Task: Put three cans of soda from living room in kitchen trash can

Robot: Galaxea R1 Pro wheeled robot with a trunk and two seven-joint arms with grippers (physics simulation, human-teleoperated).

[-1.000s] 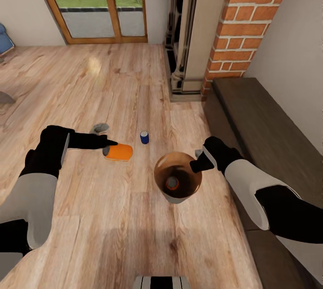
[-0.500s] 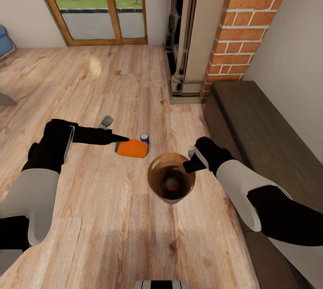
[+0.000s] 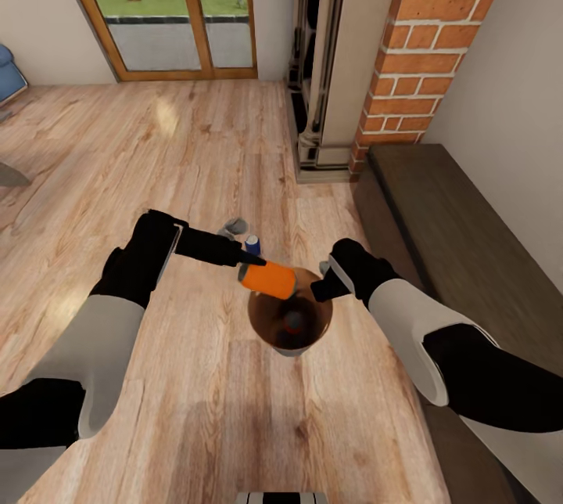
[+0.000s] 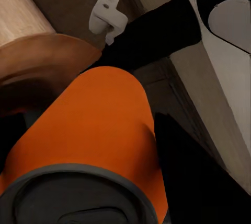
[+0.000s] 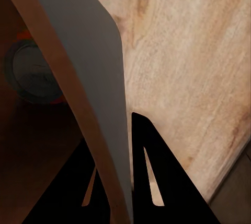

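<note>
Left gripper (image 3: pixel 249 261), fingers clenched on the smooth orange soda can (image 3: pixel 268 279), has carried it over the trash can (image 3: pixel 301 346); right gripper (image 3: pixel 322 288) fingers pinch that glossy, wood-toned rim.

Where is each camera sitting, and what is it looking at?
Head view: on the head, looking down at the wood floor; both arms show, the left gripper holding the orange can.
Left wrist view: beside that orange can, facing the right arm.
Right wrist view: along fingers pinching the bin wall.
All views share the bin.
</note>
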